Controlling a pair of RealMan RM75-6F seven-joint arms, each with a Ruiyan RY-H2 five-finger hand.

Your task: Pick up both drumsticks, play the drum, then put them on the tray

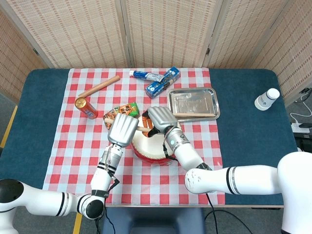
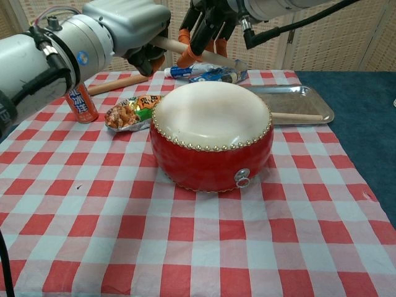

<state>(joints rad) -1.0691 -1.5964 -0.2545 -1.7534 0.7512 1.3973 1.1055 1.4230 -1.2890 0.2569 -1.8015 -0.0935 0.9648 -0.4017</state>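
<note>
A red drum (image 2: 210, 139) with a pale skin stands mid-table, half hidden under my hands in the head view (image 1: 152, 147). Above its far edge my left hand (image 2: 133, 28) grips one end of a wooden drumstick (image 2: 204, 55). My right hand (image 2: 207, 21) meets it there, its orange-tipped fingers wrapped around the same stick. From the head camera the two hands, left (image 1: 123, 129) and right (image 1: 161, 119), sit side by side with the stick (image 1: 142, 129) between them. A second drumstick (image 1: 195, 115) lies in the metal tray (image 1: 210, 95) beyond the drum on the right.
An orange can (image 1: 86, 107) and a snack bag (image 1: 122, 109) sit left of the drum. A wooden roller (image 1: 99, 86), a toothpaste tube (image 1: 146, 75) and a blue packet (image 1: 162, 83) lie at the back. A white cup (image 1: 266, 99) lies far right.
</note>
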